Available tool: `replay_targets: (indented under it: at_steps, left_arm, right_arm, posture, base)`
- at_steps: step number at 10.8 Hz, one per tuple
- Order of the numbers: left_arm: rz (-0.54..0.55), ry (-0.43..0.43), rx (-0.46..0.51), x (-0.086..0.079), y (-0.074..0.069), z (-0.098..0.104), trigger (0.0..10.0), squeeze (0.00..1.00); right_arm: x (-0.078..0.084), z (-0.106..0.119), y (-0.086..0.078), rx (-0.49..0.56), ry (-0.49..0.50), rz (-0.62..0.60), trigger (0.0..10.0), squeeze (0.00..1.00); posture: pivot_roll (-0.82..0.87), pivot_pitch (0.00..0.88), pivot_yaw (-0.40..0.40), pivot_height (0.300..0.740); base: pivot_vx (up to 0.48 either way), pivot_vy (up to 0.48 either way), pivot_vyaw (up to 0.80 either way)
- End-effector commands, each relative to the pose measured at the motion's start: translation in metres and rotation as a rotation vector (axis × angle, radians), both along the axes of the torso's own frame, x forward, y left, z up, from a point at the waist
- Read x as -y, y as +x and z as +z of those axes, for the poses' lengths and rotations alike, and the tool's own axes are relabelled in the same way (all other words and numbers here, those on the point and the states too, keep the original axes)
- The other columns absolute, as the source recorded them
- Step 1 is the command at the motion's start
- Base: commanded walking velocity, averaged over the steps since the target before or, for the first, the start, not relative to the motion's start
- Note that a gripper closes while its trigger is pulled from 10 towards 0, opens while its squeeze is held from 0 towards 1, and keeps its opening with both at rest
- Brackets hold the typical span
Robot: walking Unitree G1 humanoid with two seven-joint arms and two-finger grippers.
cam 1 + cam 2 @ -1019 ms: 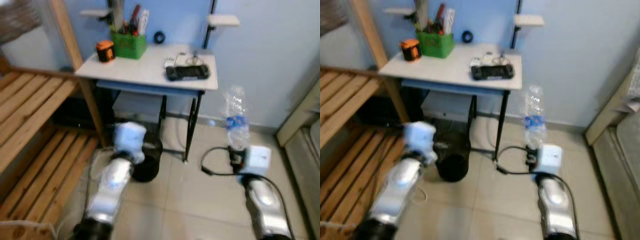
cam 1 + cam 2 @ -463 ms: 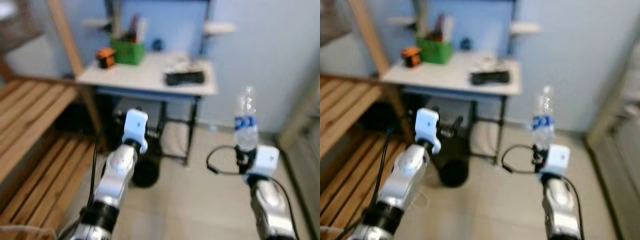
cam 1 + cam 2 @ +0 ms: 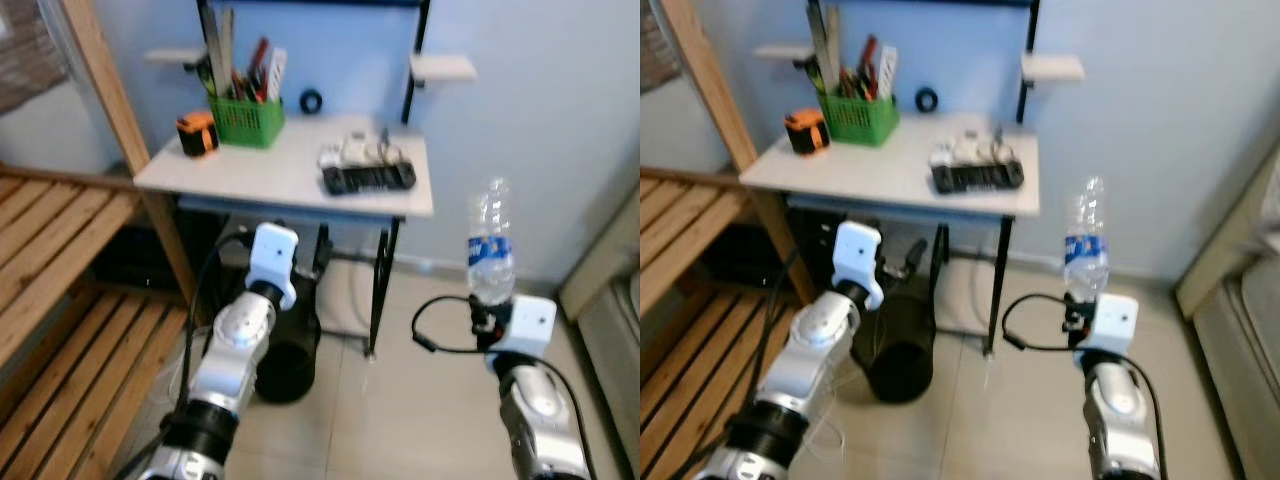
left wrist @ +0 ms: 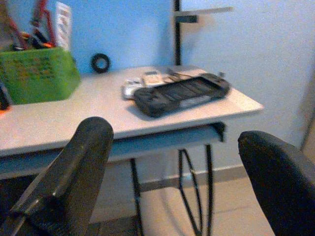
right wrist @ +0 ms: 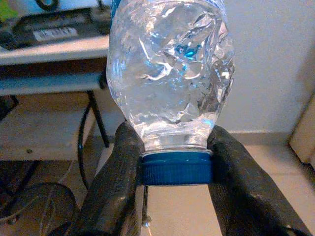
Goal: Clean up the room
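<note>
The right end effector (image 5: 172, 172) is clenched on the blue cap (image 5: 177, 167) of a crumpled clear bottle (image 3: 491, 255), which it holds upside down, cap lowest, above the tiled floor (image 3: 400, 400) to the right of the bench (image 3: 290, 175). In the eye views the fingers themselves are hidden behind the white wrist housing and the bottle's neck; the wrist view shows them pressed to the cap on both sides.

The left end effector (image 4: 177, 167) is released, its two fingers (image 4: 74, 172) spread wide and grasping nothing, raised in front of the bench edge. From the head one finger's tip shows to the right of the arm's white housing.

Below and just beyond the left arm, a black bin (image 3: 285, 350) sits on the floor, partly under the bench and partly hidden by the arm, so its contents cannot be made out.

On the bench lie a black handheld console (image 4: 182, 93), small pale items (image 4: 147, 81) behind it too blurred to name, a green basket (image 3: 245, 118) of tools, an orange tape measure (image 3: 197, 133) and a black ring (image 3: 312, 101).
</note>
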State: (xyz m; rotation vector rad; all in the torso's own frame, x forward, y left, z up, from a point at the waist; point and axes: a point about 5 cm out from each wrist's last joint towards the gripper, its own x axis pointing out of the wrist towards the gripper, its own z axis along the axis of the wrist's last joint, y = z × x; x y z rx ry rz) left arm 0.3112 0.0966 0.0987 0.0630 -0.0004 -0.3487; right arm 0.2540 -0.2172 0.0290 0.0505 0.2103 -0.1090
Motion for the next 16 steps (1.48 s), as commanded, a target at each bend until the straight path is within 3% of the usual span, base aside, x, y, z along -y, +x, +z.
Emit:
replay_targets:
  at_steps: [1,3,8,12,14,15,16]
  left_arm:
    - [0.023,0.020,0.012,-0.008,0.003,0.002,10.0,0.00]
    - [0.011,0.023,0.004,-0.006,0.002,0.000,10.0,0.00]
    - [0.036,0.015,-0.017,-0.010,0.003,-0.004,10.0,0.00]
    - [0.025,0.032,0.005,-0.008,0.002,-0.003,10.0,0.00]
    - [0.006,0.035,0.020,-0.006,-0.001,-0.002,10.0,0.00]
    - [0.004,0.034,0.021,-0.005,-0.002,-0.002,10.0,0.00]
    - [0.007,0.030,0.023,-0.004,-0.004,-0.003,10.0,0.00]
  right_arm:
    - [-0.014,0.011,0.010,0.055,0.004,0.056,10.0,0.00]
    - [-0.013,0.010,0.009,0.056,0.004,0.050,10.0,0.00]
    - [-0.014,0.009,0.008,0.045,-0.007,0.073,10.0,0.00]
    - [-0.012,0.007,0.007,0.039,0.011,0.062,10.0,0.00]
    - [-0.024,0.009,-0.011,0.081,0.087,0.258,10.0,0.00]
    - [-0.024,0.003,-0.022,0.046,0.103,0.315,10.0,0.00]
    - [-0.018,-0.012,-0.040,-0.052,0.109,0.405,10.0,0.00]
  posture:
    - [-0.04,0.000,0.012,0.740]
    - [-0.04,0.000,0.010,0.740]
    - [-0.03,0.000,0.005,0.740]
    - [-0.03,0.000,0.002,0.740]
    - [-0.02,0.000,-0.010,0.740]
    - [-0.02,0.000,-0.015,0.740]
    - [-0.02,0.000,-0.024,0.740]
  base:
    - [0.000,0.000,0.00]
    - [0.000,0.000,0.75]
    - [0.422,-0.101,0.72]
    - [0.000,0.000,0.00]
    - [0.000,0.000,0.00]
    - [0.000,0.000,0.00]
    - [0.000,0.000,0.00]
